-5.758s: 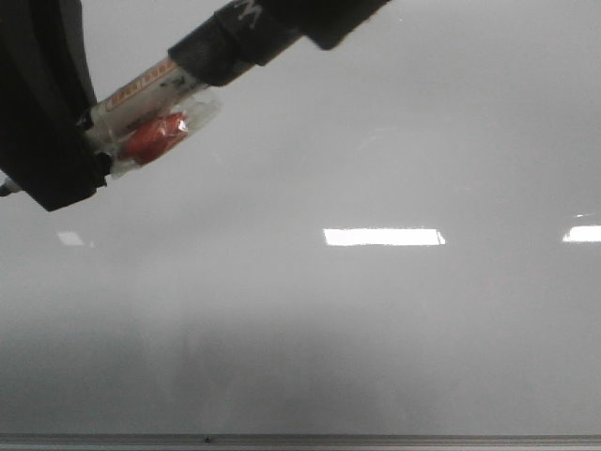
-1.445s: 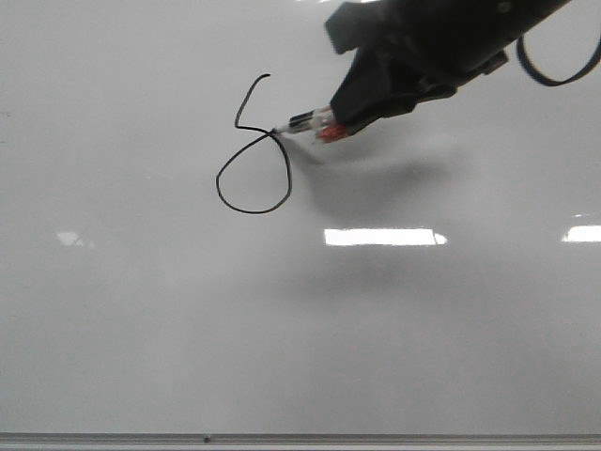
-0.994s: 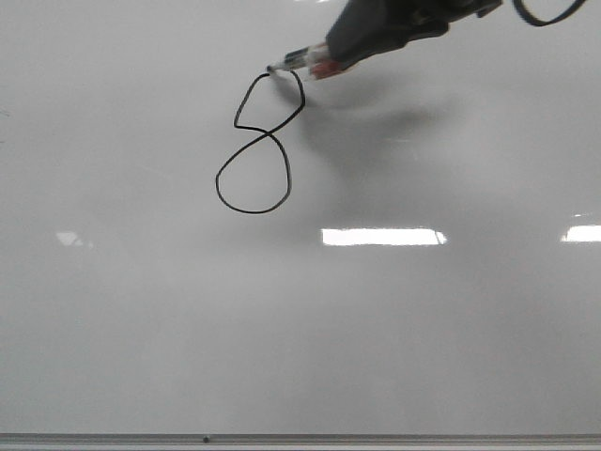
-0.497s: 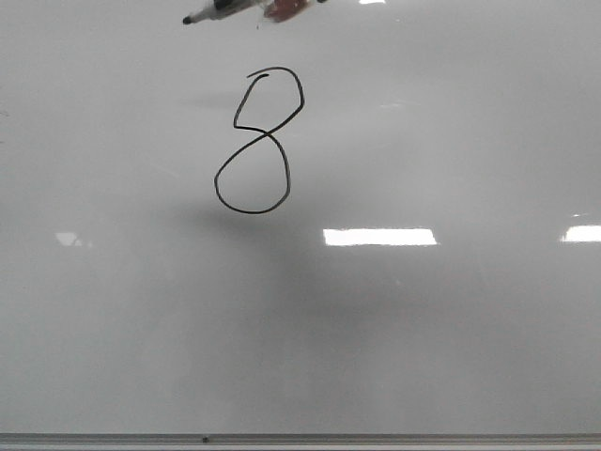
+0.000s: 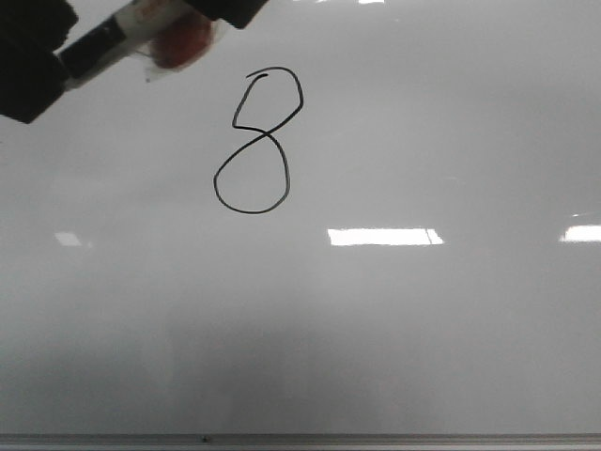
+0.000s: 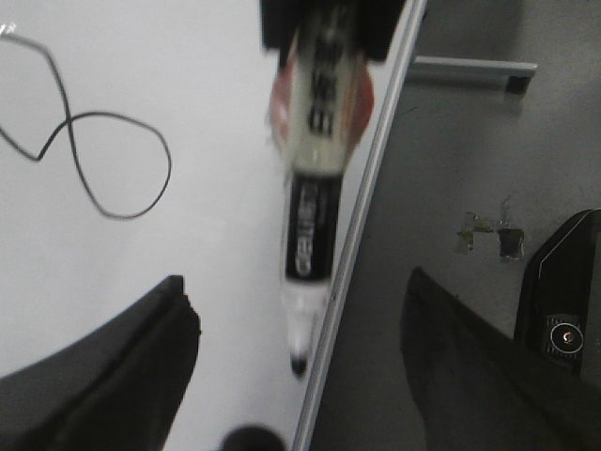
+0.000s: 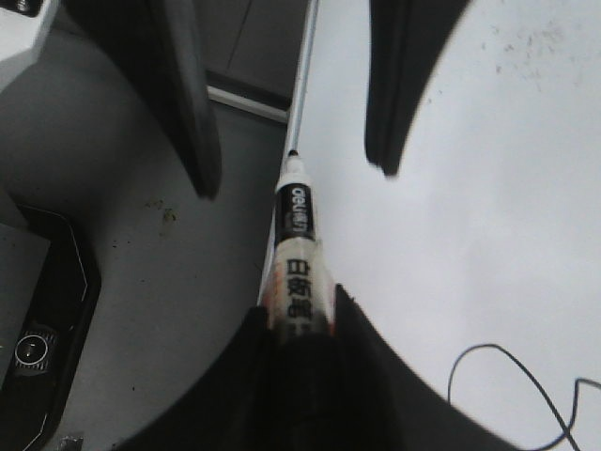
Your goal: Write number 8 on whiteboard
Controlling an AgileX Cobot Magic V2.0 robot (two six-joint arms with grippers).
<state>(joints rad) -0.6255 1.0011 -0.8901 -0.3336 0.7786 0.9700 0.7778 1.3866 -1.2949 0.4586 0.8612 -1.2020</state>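
Observation:
The number 8 stands as a thin black line on the whiteboard, left of the middle in the front view. My right gripper is shut on a marker with black and white bands. The marker hangs above the board near the far left corner, away from the 8. Its tip points in between the spread fingers of my left gripper, which is open and touches nothing. The left gripper shows only as a dark block in the front view.
The board's metal edge strip runs just under the marker. Beyond it lies a grey surface with a dark device. Bright rectangular light reflections sit on the board. The near edge strip crosses the bottom of the front view.
The top loop of the 8 was drawn. The marker then lifted off the board and moved left, and the left gripper came into view at the far left corner.

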